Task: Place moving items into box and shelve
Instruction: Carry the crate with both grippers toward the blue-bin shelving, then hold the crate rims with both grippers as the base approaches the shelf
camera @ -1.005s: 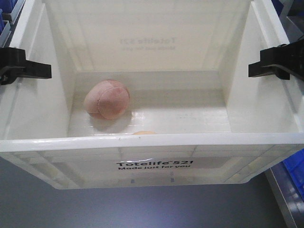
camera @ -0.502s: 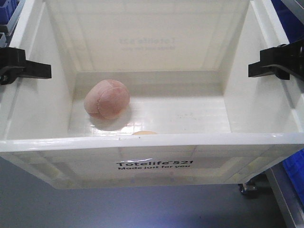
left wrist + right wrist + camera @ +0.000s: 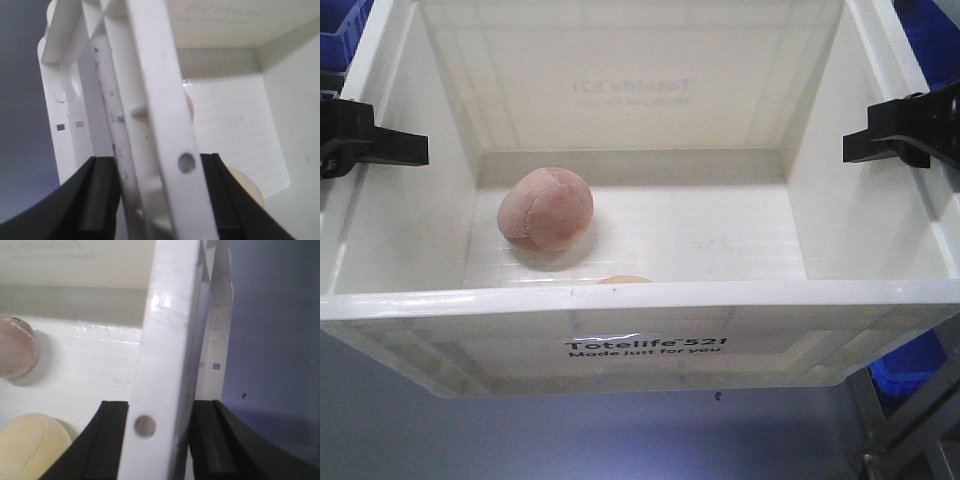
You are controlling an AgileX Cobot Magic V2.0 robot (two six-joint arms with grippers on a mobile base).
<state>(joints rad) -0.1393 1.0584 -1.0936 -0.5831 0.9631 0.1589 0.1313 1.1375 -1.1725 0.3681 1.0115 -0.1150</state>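
A large white rectangular plastic tote (image 3: 640, 298) is clamped at its rims by left gripper (image 3: 159, 200) and right gripper (image 3: 159, 440); dusty-pink stitched ball (image 3: 546, 208) is seen centre-left.

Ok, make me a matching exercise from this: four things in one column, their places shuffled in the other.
1. pink ball
2. yellow ball
3. left gripper
4. right gripper

A. jaws astride the box wall on the robot's right
B. box floor, in the open, left of centre
C. by the near wall, nearly hidden from the front
D. jaws astride the box wall on the robot's left

Pairs: 1-B, 2-C, 3-D, 4-A
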